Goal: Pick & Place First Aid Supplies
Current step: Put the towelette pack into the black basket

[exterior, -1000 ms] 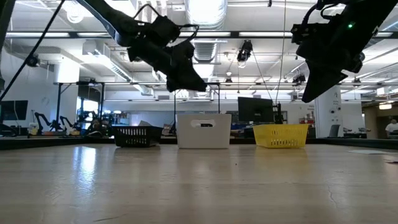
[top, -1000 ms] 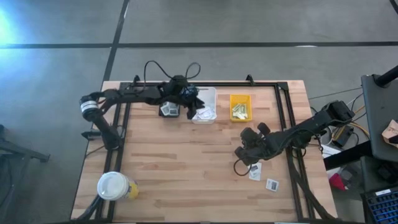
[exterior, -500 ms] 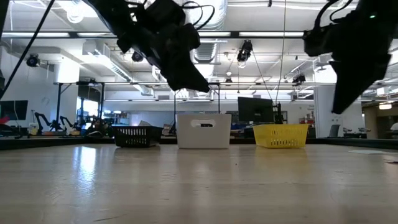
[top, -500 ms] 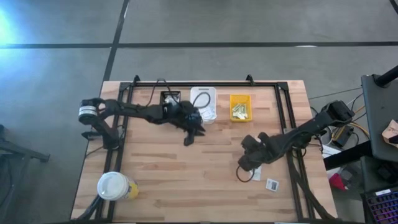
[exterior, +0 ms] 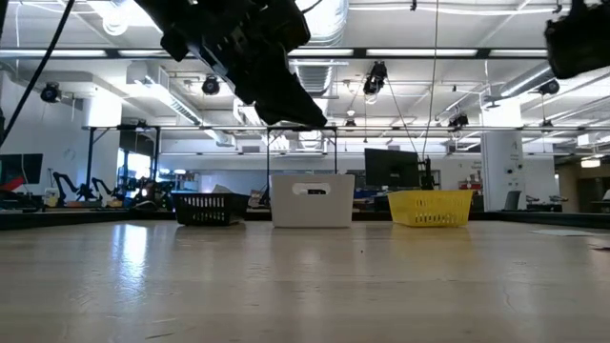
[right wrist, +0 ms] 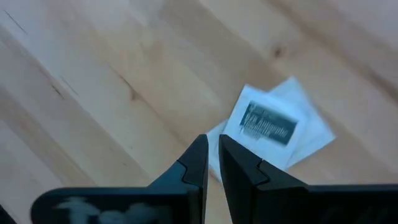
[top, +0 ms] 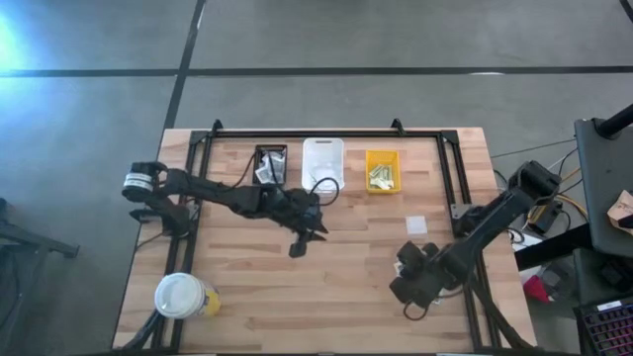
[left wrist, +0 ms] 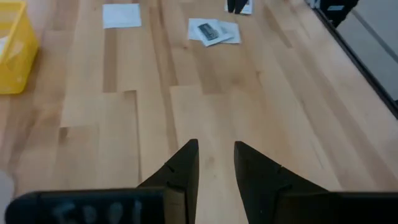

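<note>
My left gripper (top: 302, 239) hangs open over bare wood at the table's middle, nothing between its fingers (left wrist: 216, 144). My right gripper (top: 407, 292) is near the front right, pointing steeply down, with only a narrow gap between its fingers (right wrist: 212, 140). It is above two overlapping white packets, the upper one printed with a dark patch (right wrist: 268, 123); both lie flat on the wood. A plain white packet (top: 416, 224) lies flat farther back. In the low view both grippers (exterior: 291, 95) (exterior: 581, 43) are well above the table.
Along the far edge stand a black bin (top: 270, 161), a white bin (top: 322, 156) and a yellow bin (top: 382, 170) holding pale strips. A white-lidded cup (top: 181, 295) stands at the front left. The left wrist view shows more printed packets (left wrist: 213, 31).
My left gripper has swung from over the white bin at the far edge toward the table's middle and near edge. My right gripper has gone toward the near edge, rolling and tipping as it went, and now covers the packets at the front right. The plain packet behind it has come into sight.
</note>
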Motion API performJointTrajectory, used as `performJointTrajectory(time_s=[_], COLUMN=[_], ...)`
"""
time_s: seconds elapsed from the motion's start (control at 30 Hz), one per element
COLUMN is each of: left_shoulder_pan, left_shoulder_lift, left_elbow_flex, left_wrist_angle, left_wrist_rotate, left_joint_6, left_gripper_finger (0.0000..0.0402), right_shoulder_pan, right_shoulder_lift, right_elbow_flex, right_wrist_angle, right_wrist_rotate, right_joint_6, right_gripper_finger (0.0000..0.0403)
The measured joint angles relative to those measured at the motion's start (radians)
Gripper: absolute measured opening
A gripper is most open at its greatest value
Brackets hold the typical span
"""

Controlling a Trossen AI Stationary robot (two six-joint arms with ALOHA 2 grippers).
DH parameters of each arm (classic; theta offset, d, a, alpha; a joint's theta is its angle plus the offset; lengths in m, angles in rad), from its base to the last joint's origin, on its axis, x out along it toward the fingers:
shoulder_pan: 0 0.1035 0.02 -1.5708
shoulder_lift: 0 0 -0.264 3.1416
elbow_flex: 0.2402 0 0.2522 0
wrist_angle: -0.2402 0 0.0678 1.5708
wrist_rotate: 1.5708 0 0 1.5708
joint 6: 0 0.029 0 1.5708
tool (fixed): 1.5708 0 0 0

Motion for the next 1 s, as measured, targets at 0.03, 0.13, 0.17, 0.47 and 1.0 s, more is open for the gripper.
performJointTrajectory(time_s=[0.03, 0.13, 0.17, 0.47, 1.0], left_shoulder_pan=[-0.007, -0.027, -0.033, -0.061, -0.062], left_shoulder_lift=[0.0, 0.0, 0.0, 0.002, 0.002], left_elbow_flex=[0.0, 0.0, 0.0, -0.048, -0.234], left_wrist_angle=[0.003, 0.014, 0.015, 0.105, 0.295], left_wrist_rotate=[-0.001, -0.012, -0.021, -0.027, -0.069], left_joint_6=[0.0, 0.0, 0.0, -0.032, -0.161], left_gripper_finger=[0.0094, 0.0094, 0.0094, 0.0094, 0.0094], right_shoulder_pan=[0.014, 0.044, 0.051, 0.058, -0.039], right_shoulder_lift=[0.014, 0.06, 0.077, 0.213, 0.269], right_elbow_flex=[0.0, 0.0, 0.0, 0.017, 0.022], right_wrist_angle=[0.009, 0.033, 0.044, 0.055, 0.168], right_wrist_rotate=[-0.002, -0.007, -0.016, -0.071, -0.027], right_joint_6=[0.024, 0.087, 0.102, 0.119, 0.036], right_gripper_finger=[0.0038, 0.0038, 0.0038, 0.0038, 0.0038])
